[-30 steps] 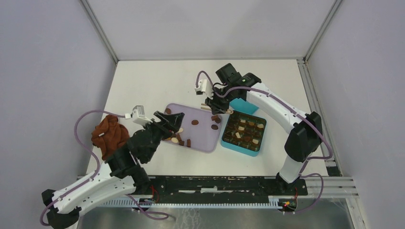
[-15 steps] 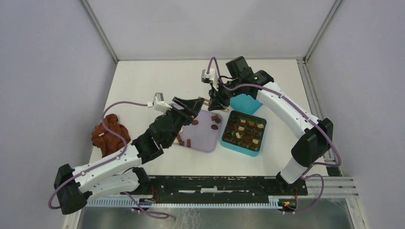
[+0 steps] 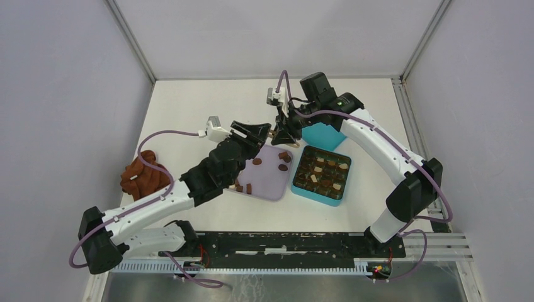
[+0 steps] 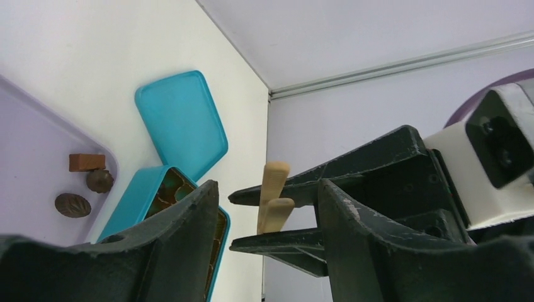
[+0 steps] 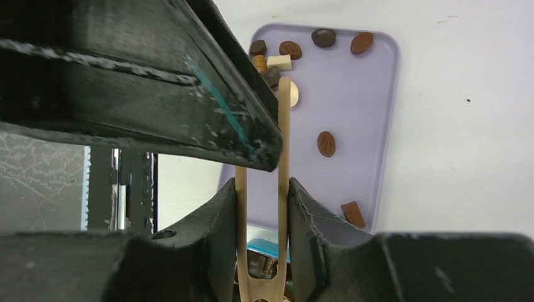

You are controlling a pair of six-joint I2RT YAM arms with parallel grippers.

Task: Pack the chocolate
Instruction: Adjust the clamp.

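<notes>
**Two grippers meeting nose to nose over the tray's far edge**

The right gripper (image 5: 261, 195) is clamping a pair of wooden tongs (image 5: 284, 145), with a finger pressing on each arm. The tongs' long axis is running straight out from those fingers, tips pointing at the left arm. The left gripper (image 4: 266, 207) is facing it head-on with jaws apart. From its wrist camera the tong tips are showing right in the gap, touching neither finger, though how deep they reach I cannot tell. It is looking like a handover, one hinging on those tips sitting centred in that gap.

The chocolate (image 3: 257, 161) is lying loose on the lilac tray (image 3: 271, 184), just near of both grippers: a scatter of brown pieces and a cream one or two. The left arm is the nearer to them. The teal box (image 3: 315, 197) is sitting just right of the tray, with many compartments already holding pieces. Its lid (image 4: 182, 119) is lying beyond it, under the right arm.
</notes>
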